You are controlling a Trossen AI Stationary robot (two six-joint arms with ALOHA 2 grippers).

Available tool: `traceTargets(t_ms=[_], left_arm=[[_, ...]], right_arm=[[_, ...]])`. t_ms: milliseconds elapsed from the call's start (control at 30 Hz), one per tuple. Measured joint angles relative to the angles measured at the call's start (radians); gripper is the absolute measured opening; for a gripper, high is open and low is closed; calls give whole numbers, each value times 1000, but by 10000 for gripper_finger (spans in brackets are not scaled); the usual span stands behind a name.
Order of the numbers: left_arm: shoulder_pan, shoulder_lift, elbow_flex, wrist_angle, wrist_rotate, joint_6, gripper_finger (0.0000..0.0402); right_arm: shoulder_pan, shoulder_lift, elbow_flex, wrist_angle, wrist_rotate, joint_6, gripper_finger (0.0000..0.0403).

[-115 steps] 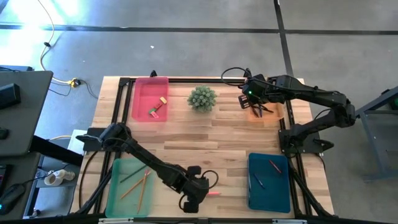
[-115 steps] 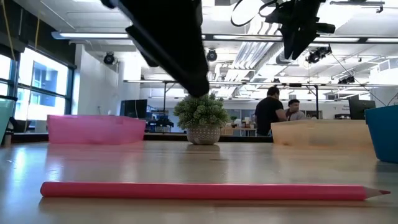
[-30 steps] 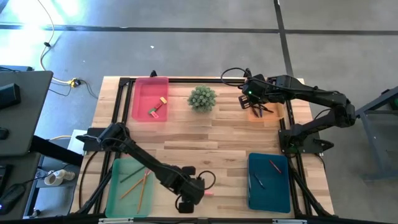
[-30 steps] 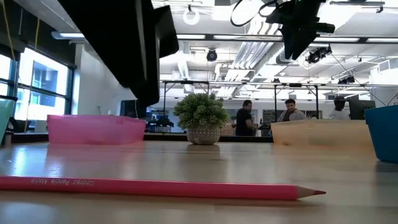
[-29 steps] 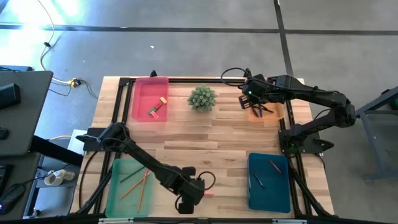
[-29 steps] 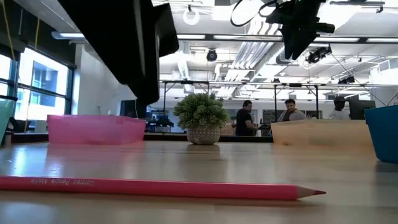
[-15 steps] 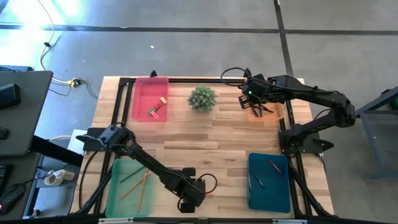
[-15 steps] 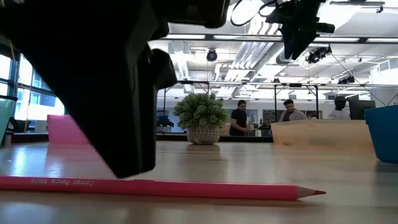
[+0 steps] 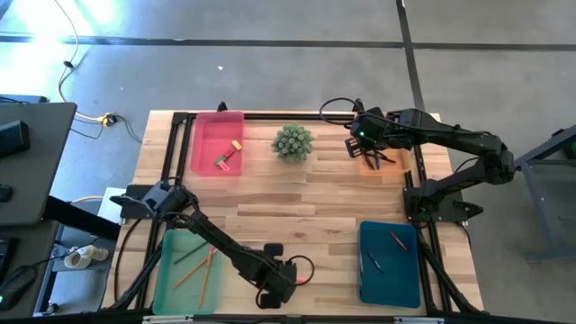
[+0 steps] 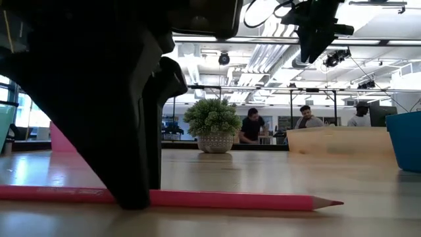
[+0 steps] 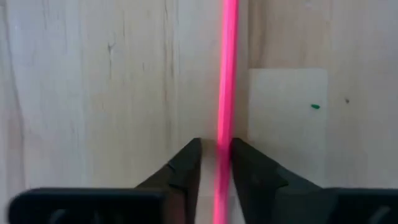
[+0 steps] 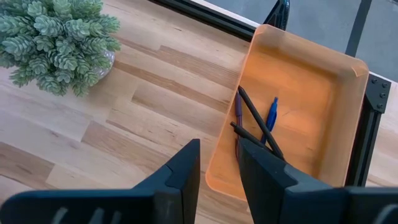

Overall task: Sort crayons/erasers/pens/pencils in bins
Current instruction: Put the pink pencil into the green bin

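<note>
A pink pencil (image 10: 250, 199) lies flat on the wooden table near its near edge, its sharpened tip to the right in the low view. My left gripper (image 11: 216, 146) is down at the table, closing on this pencil (image 11: 227, 62); it also shows in the high view (image 9: 277, 290). My right gripper (image 12: 219, 142) hangs part open and empty at the edge of the orange bin (image 12: 323, 112) at the far right, which holds dark pens (image 12: 258, 121) and a blue one (image 12: 271, 112). My left gripper has the pencil's shaft (image 11: 224, 134), about mid-length, between its two fingers. The fingers (image 10: 135, 191) come from above, pointing down, and lie across the pencil. The pencil lies flat on the table.
The pink bin (image 9: 205, 135) at the far left holds erasers (image 9: 227, 158). The green bin (image 9: 171, 270) at the near left holds pencils (image 9: 200, 267). The teal bin (image 9: 389, 281) at the near right holds crayons (image 9: 397, 239). A potted plant (image 9: 292, 141) stands at the far middle.
My left gripper has come down from above the pink pencil until its fingers reach the table at the pencil's shaft. The pencil has shifted to the left.
</note>
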Motion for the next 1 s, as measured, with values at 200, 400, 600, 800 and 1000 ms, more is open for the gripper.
traceTargets(t_ms=[200,400,600,800,1000], left_arm=[[-22,9,2,-7,-47,37,10],[-27,6,4,-6,-55,30,3],[-31,-38,-8,9,-71,-1,1],[-45,-167,-89,-25,-112,-116,0],[-114,-402,-271,-99,-162,-337,2]], right_arm=[[0,0,0,-2,1,0,99],[0,0,0,-3,14,-19,99],[0,0,0,-5,15,-19,99],[0,0,0,-9,22,-23,99],[0,0,0,-13,37,-19,99]])
